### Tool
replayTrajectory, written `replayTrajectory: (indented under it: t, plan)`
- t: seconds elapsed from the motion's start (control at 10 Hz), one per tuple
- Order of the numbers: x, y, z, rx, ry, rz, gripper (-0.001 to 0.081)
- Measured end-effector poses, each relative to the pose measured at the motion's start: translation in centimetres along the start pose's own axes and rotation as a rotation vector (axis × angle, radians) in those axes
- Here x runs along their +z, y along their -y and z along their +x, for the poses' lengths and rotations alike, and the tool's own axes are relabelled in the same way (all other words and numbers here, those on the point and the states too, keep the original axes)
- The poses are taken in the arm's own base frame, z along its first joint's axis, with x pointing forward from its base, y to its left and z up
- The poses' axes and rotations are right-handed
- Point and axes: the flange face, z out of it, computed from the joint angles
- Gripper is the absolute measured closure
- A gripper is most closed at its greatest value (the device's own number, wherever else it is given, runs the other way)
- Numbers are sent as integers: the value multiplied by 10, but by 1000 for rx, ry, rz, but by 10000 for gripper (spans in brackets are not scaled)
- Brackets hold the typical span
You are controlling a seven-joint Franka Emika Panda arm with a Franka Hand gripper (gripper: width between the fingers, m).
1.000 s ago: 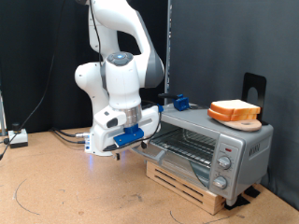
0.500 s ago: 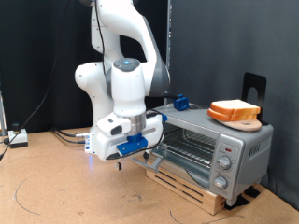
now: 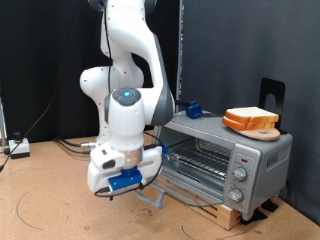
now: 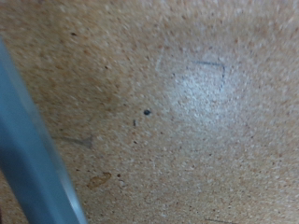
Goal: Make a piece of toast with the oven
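Note:
The silver oven (image 3: 256, 158) stands on a low wooden pallet at the exterior view's right. Its glass door (image 3: 163, 196) is swung down and open, and the wire rack (image 3: 203, 155) shows inside. Two near-identical slices of toast (image 3: 250, 116) lie stacked on a small wooden board on top of the oven. My gripper (image 3: 134, 191) is low at the door's front edge, its fingers hidden by the hand. The wrist view shows only the cork floor (image 4: 187, 112) and a blurred blue-grey bar (image 4: 33, 159).
A blue object (image 3: 192, 109) sits at the back of the oven top. A black stand (image 3: 272, 94) rises behind the toast. Cables and a small box (image 3: 16, 148) lie at the exterior view's left. Cork floor spreads in front.
My arm has swung down and toward the exterior view's left. The oven door has come down with it, from partly open to further open.

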Motion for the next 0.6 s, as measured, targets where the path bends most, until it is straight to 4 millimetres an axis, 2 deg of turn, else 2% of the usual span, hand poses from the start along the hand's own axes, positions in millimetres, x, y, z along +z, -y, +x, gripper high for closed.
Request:
replayTrajectory:
  t: [0.3,0.6]
  plan:
    - [29,-6,12,9,47,4,-1]
    - [48,-3,17,-12,34,4,-1]
